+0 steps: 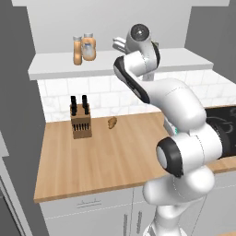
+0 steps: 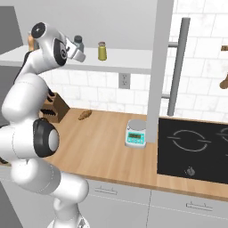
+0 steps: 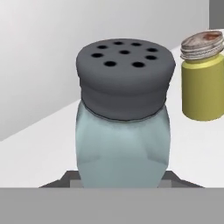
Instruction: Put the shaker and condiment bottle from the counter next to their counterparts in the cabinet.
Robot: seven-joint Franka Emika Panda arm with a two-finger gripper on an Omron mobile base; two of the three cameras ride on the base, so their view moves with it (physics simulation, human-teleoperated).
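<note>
Hand view puts us right up against the shaker [image 3: 122, 113]: blue-grey translucent body, dark grey cap with round holes on top, and we can read no label or writing on it. It sits straight ahead of the pincer [image 3: 121, 183], whose dark fingertips flank its base at the bottom edge, so we call the pincer pinching the shaker. Just beside it to the right stands the yellow-green shaker [image 3: 202, 78] with its grey top, apart from it and cut off by the frame edge.

From the right base view we see the pincer [image 2: 79, 52] up at the cabinet [image 2: 129, 62] shelf, the shaker's cap [image 2: 78, 40] peeking above it and the yellow-green shaker standing near.

From the left base view, the condiment bottle [image 1: 77, 50] and the wider orange bottle [image 1: 89, 47] stand touching on the shelf's left end. The arm hides the held shaker here. Down on the desk [image 1: 120, 156] we spot a knife block [image 1: 80, 120], a small brown item [image 1: 112, 122] too blurred to name, and a scale [image 2: 136, 133] whose display we cannot read.
</note>
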